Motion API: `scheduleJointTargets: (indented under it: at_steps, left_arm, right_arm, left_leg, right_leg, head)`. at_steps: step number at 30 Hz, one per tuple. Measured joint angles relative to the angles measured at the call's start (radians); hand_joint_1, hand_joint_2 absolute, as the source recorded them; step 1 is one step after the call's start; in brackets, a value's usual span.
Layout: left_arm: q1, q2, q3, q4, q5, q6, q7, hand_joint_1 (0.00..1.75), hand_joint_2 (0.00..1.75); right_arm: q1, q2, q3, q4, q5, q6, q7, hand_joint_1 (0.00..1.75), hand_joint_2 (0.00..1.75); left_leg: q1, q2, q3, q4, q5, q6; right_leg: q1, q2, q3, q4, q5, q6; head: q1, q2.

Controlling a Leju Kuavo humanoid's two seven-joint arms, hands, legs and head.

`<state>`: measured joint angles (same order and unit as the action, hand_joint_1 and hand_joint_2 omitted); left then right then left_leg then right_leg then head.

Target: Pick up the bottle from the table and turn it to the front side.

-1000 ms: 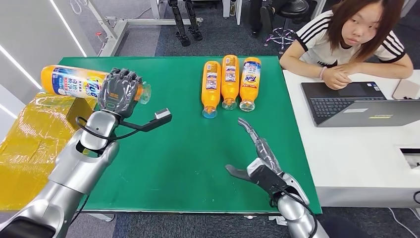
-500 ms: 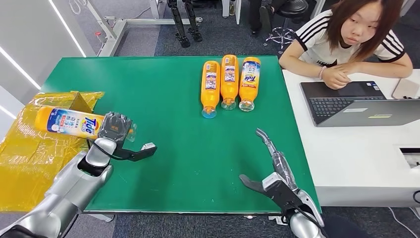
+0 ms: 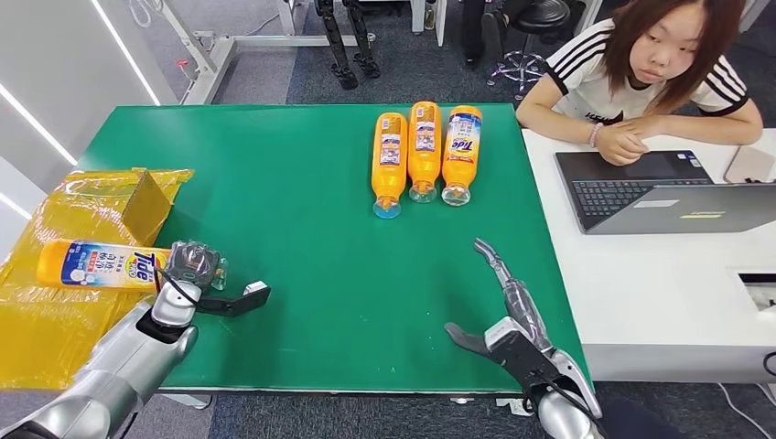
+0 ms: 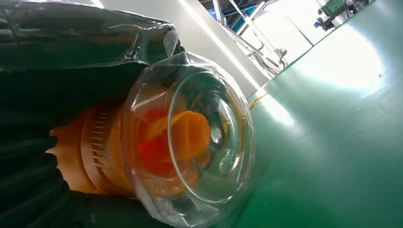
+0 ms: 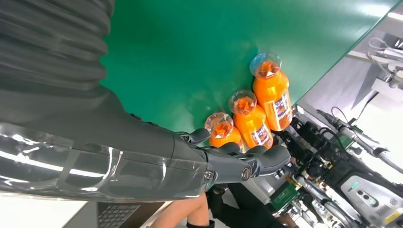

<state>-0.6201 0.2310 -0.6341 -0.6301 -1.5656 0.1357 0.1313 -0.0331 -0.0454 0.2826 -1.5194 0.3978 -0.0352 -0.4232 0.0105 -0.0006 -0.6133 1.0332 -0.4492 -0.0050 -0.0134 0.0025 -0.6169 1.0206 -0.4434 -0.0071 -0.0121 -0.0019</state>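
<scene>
My left hand (image 3: pixel 189 264) grips an orange Tide bottle (image 3: pixel 102 264) near its cap end, holding it level over the yellow-wrapped box (image 3: pixel 55 311) beside the table's left edge. Its label faces up. The left wrist view looks straight at the bottle's clear cap (image 4: pixel 190 142). Three more orange bottles (image 3: pixel 424 154) lie side by side at the far middle of the green table (image 3: pixel 311 274), caps toward me; they are also in the right wrist view (image 5: pixel 252 118). My right hand (image 3: pixel 503 315) hovers open over the table's near right corner.
A person sits at the far right behind a white desk (image 3: pixel 659 274) with an open laptop (image 3: pixel 659 192) and a phone (image 3: pixel 750 165). The yellow-wrapped box holds a small cardboard piece (image 3: pixel 146 201). A black camera bracket sticks out from my left wrist.
My left arm has lowered and drawn back toward me with the bottle, from above the table's far left to over the yellow box. The right hand has pulled back slightly.
</scene>
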Motion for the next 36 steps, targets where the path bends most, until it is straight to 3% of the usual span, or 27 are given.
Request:
scheduleJointTargets:
  at_steps: [3, 4, 10, 16, 23, 29, 36]
  left_arm:
    - [0.002, 0.004, 0.001, 0.009, 0.004, 0.055, -0.033, 0.27, 1.75]
    - [0.003, 0.005, 0.004, 0.014, 0.008, 0.080, -0.054, 0.00, 1.75]
    - [0.005, 0.000, 0.057, 0.031, 0.077, 0.198, -0.200, 0.00, 1.75]
    - [0.001, -0.012, 0.139, 0.032, 0.221, 0.172, -0.351, 0.00, 1.75]
    - [0.009, -0.029, 0.190, 0.032, 0.328, 0.175, -0.422, 0.00, 1.75]
    - [0.077, -0.088, 0.273, -0.027, 0.705, 0.171, -0.564, 0.00, 1.75]
    - [0.221, -0.155, 0.341, -0.347, 1.205, 0.220, -0.678, 0.00, 1.75]
  right_arm:
    - [-0.016, 0.000, 0.004, 0.007, -0.005, 0.012, -0.003, 0.00, 1.75]
    - [-0.025, 0.000, 0.007, 0.010, -0.009, 0.017, -0.003, 0.00, 1.75]
    - [-0.080, -0.012, 0.035, 0.021, -0.047, 0.034, 0.008, 0.00, 1.75]
    - [-0.096, -0.031, 0.053, 0.022, -0.072, 0.033, 0.016, 0.00, 1.75]
    - [-0.097, -0.042, 0.064, 0.022, -0.079, 0.032, 0.016, 0.00, 1.75]
    - [-0.095, -0.043, 0.066, 0.028, -0.093, 0.030, 0.017, 0.00, 1.75]
    - [-0.087, -0.042, 0.075, 0.062, -0.125, 0.010, -0.004, 0.00, 1.75]
  left_leg:
    - [0.000, 0.000, 0.000, 0.000, 0.000, 0.000]
    - [0.000, 0.000, 0.000, 0.000, 0.000, 0.000]
    - [0.000, 0.000, 0.001, 0.000, 0.001, 0.000]
    - [0.000, -0.001, 0.001, 0.000, 0.001, 0.000]
    - [0.000, -0.003, 0.001, 0.000, 0.001, 0.000]
    - [0.000, -0.002, 0.001, 0.000, 0.001, 0.000]
    - [0.000, -0.001, 0.000, 0.000, -0.001, 0.001]
  right_leg:
    - [0.000, 0.000, 0.000, 0.001, 0.000, 0.000]
    - [0.000, 0.000, 0.000, 0.001, 0.000, 0.000]
    - [0.000, -0.001, 0.000, 0.001, 0.000, 0.000]
    - [0.000, -0.002, 0.001, 0.000, 0.000, 0.000]
    - [0.000, -0.003, 0.002, 0.000, 0.000, 0.000]
    - [0.000, -0.003, 0.001, 0.000, 0.000, 0.000]
    - [0.000, -0.001, 0.001, -0.001, 0.000, 0.001]
  head:
    - [0.000, 0.000]
    - [0.000, 0.000]
    - [0.000, 0.000]
    - [0.000, 0.000]
    - [0.000, 0.000]
    - [0.000, 0.000]
    - [0.000, 0.000]
